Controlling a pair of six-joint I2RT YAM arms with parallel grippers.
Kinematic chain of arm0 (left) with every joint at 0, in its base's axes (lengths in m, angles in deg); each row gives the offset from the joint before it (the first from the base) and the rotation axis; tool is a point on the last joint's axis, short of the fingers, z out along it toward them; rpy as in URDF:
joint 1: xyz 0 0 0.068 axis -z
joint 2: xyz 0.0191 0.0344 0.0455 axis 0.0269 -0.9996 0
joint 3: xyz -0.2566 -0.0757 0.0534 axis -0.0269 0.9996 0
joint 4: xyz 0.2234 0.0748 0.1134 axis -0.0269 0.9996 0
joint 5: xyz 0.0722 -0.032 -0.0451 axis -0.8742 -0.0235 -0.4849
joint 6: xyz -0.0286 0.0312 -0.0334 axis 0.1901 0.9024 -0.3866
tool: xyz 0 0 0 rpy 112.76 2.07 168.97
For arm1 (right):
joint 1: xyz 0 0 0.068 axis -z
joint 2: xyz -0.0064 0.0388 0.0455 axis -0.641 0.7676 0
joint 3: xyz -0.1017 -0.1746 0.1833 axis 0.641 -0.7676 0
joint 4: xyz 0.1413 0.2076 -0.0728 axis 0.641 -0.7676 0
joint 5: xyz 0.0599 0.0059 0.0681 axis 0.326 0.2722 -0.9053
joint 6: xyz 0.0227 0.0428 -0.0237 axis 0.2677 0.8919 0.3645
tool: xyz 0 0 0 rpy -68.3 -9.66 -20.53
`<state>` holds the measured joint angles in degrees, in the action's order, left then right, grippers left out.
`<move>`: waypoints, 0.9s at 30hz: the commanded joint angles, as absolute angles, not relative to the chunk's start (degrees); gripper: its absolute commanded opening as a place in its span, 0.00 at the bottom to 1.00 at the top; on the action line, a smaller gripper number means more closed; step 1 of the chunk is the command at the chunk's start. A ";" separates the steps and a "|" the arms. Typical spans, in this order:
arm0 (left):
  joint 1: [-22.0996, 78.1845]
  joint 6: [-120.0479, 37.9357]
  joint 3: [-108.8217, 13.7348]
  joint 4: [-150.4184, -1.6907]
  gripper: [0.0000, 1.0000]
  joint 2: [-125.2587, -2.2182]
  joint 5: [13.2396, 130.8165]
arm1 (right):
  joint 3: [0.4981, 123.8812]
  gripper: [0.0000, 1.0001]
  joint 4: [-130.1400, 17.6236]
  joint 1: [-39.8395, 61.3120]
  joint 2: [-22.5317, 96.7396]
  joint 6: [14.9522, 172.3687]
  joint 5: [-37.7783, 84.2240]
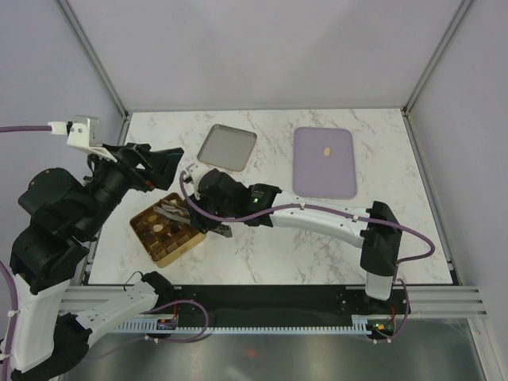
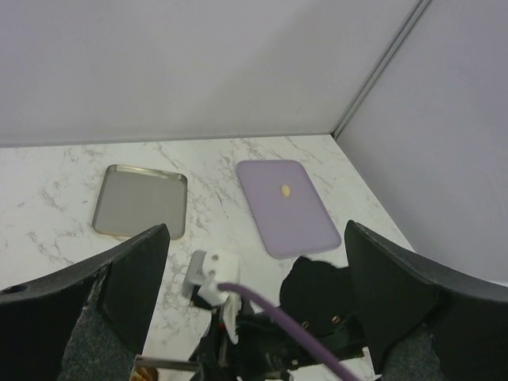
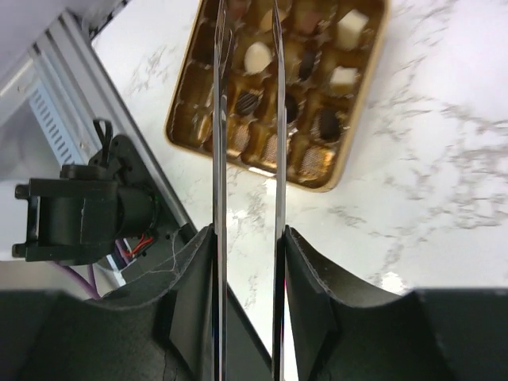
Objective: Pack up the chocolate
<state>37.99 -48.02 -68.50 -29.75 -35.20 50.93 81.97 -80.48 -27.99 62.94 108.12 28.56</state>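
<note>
Chocolate: tiny, light, easy to dent; pinch sides gently. Most in gold box, one cream piece on lilac tray. Left tool wide apart; right tool over box, gripping or not, cannot tell.

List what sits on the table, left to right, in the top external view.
Gold box → silver tray → lilac tray, which carries one cream chocolate piece.

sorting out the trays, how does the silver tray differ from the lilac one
The silver tray is grey metal, the lilac tray matte purple. The silver tray is smaller and holds nothing; the lilac tray holds one cream piece. Both lie flat on the marble table.
</note>
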 commanded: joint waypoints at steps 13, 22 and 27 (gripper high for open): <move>37.84 -47.06 -64.23 -29.92 1.00 -35.35 54.54 | 67.95 0.45 -85.72 -4.36 46.64 106.80 38.16; 37.84 -48.02 -61.42 -30.01 1.00 -36.41 55.94 | 62.85 0.45 -90.73 11.38 45.67 107.94 46.15; 37.84 -48.28 -60.89 -30.01 1.00 -36.23 55.86 | 62.14 0.46 -90.56 16.22 47.60 108.20 47.39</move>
<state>37.99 -48.07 -61.22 -29.46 -36.54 55.03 61.97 -90.64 14.78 47.40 107.71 44.84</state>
